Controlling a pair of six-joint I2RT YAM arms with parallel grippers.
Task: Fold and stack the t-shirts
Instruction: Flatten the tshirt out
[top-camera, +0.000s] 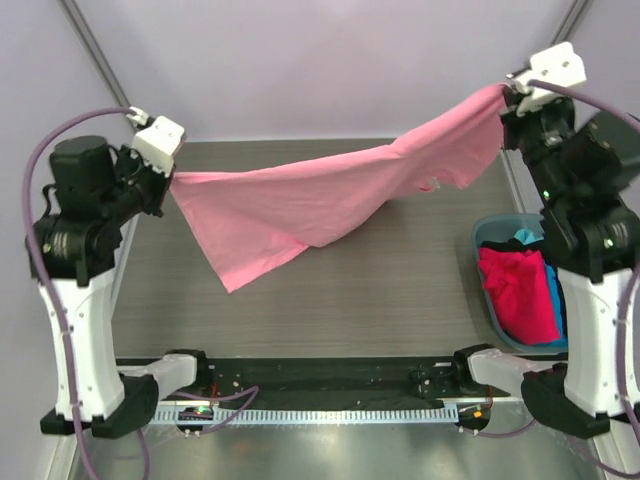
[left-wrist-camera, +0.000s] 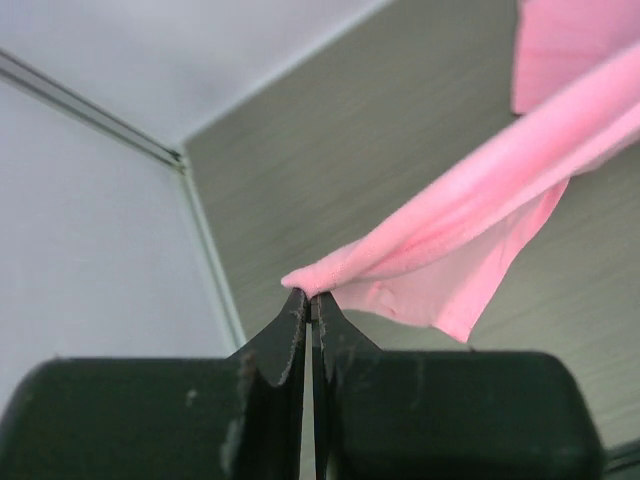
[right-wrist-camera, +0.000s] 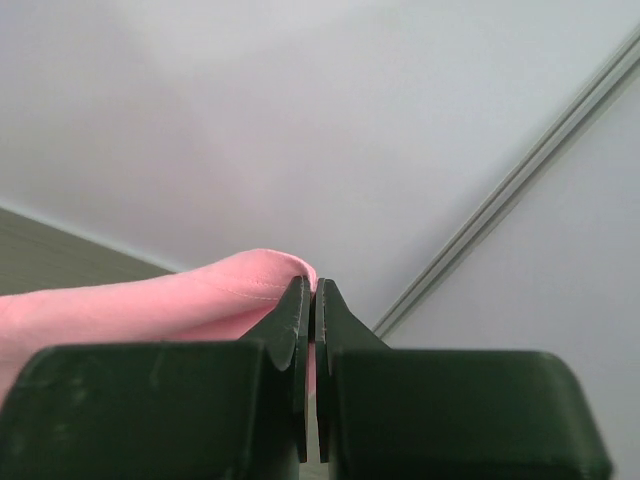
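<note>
From above, a light pink short-sleeved cloth t-shirt (top-camera: 330, 190) hangs stretched in the air between the two arms, above the grey wood-grain table (top-camera: 400, 300). It sags in the middle, and a loose corner droops toward 7 o'clock. The left gripper (top-camera: 172, 180), at about 9 o'clock in this view, is pinched onto one end of the garment. The right gripper (top-camera: 507, 92), up at 2 o'clock and higher than the left, is pinched onto the other end. A small white tag (top-camera: 432, 184) shows at the shirt's lower edge toward the right. At 4 o'clock, just beside the right arm, sits a light-blue plastic tub (top-camera: 490, 225). It holds a crumpled hot pink shirt (top-camera: 520, 290) with teal cloth (top-camera: 554, 295) against its 3 o'clock side. In the left wrist view, the left gripper (left-wrist-camera: 310, 300) has its dark jaws pressed together on a bunched edge of the pink shirt (left-wrist-camera: 450, 250). The shirt runs off toward 2 o'clock over the table (left-wrist-camera: 330, 170). In the right wrist view, the right gripper (right-wrist-camera: 311, 290) likewise has its jaws closed tight. A rolled fold of the pink shirt (right-wrist-camera: 150, 300) is caught between them and trails toward 9 o'clock, with a pale wall (right-wrist-camera: 300, 120) behind.
</note>
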